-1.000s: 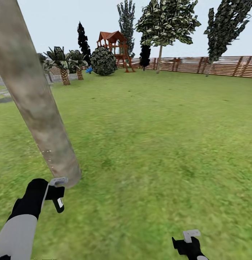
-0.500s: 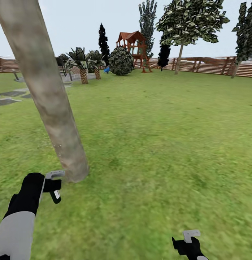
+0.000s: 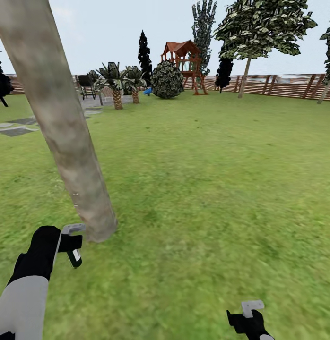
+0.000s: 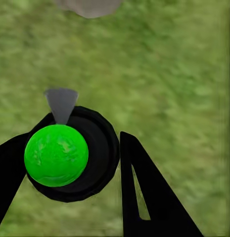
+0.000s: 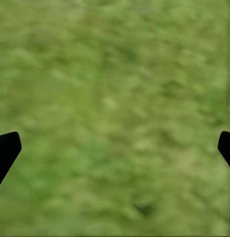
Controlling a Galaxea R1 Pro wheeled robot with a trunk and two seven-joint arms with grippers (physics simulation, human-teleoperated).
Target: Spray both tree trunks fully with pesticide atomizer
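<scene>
On the wide green lawn (image 3: pixel 207 189) of a fenced garden, a thick, mottled beige-grey tree trunk (image 3: pixel 65 127) leans across the head view, its base planted just beyond the robot's left gripper (image 3: pixel 70 245). That gripper is closed around the pesticide atomizer (image 3: pixel 74 252), a small dark spray bottle with a white label band and a bright green top with a small grey nozzle, carried low above the grass and near the foot of the trunk. The bottle looks light and rigid, its smooth round body likely slippery, so a hold around the middle of the body, as here, seems the safest, leaving the nozzle free and aimed at the bark. The left wrist view adds what the head camera cannot: looking along the fingers, it shows the bottle's round dark body (image 4: pixel 82 155) end-on with a bright green disc (image 4: pixel 56 155) on it, one black finger (image 4: pixel 144 192) hard beside it, the grey nozzle pointing toward the trunk's base (image 4: pixel 89 6). The right gripper (image 3: pixel 247 316) hangs low at the robot's right; the right wrist view shows its fingertips (image 5: pixel 6 150) set wide apart over bare grass, holding nothing. A second tall tree (image 3: pixel 243 71), a wooden play tower (image 3: pixel 186 61) and a red-brown slat fence (image 3: pixel 288 85) line the far edge.
</scene>
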